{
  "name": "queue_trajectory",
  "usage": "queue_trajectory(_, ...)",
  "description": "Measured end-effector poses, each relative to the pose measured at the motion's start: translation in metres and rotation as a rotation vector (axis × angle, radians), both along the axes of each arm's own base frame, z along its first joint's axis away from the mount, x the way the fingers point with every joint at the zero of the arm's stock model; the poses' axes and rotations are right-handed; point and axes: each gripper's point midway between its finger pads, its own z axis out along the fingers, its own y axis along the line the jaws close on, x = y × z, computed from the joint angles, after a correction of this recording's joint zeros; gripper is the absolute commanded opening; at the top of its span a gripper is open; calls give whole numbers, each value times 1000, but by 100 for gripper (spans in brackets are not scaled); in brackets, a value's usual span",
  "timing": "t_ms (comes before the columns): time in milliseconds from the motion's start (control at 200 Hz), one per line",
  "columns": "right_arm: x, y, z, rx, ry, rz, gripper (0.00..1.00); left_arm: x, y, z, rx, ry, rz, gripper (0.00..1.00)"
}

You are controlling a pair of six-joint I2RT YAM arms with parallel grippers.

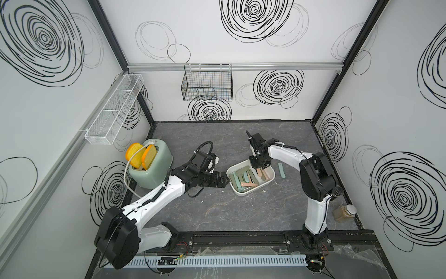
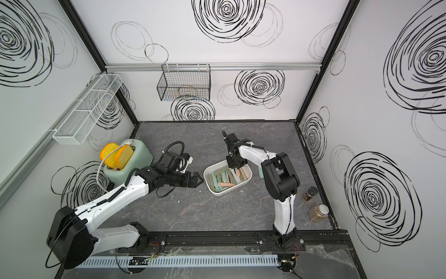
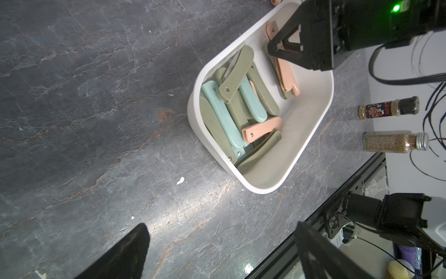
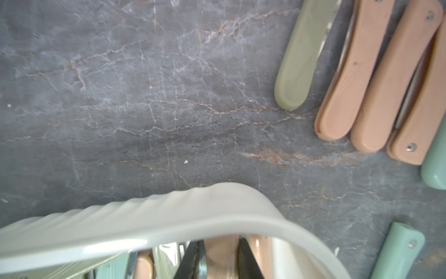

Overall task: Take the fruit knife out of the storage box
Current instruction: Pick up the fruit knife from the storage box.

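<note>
Green toaster [image 1: 150,177] is holding two toast slices [image 1: 136,154] at far left; the left gripper [image 2: 199,182] is hovering with jaws spread beside the storage box [image 1: 258,187]. Inside it, the right gripper [image 3: 277,49] is pinching one peach fruit knife [image 3: 286,75]. One teal knife [image 1: 281,170] is lying on the table [image 1: 217,217] just right of the box, two spice jars [image 2: 319,212] standing rightmost.
</note>
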Motion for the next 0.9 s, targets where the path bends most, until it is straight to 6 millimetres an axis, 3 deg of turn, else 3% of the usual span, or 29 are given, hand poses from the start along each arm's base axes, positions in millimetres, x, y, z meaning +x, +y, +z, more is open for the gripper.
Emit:
queue_trajectory(470, 5, -10, 38, 41, -53, -33, 20, 11, -11, 10, -17, -19, -8, 98)
queue_trajectory(775, 29, -71, 71, 78, -125, -185, 21, 15, -36, 14, -26, -19, -52, 98)
queue_trajectory(900, 28, -98, 72, 73, -129, -241, 22, 15, -47, 14, -26, -15, -75, 98)
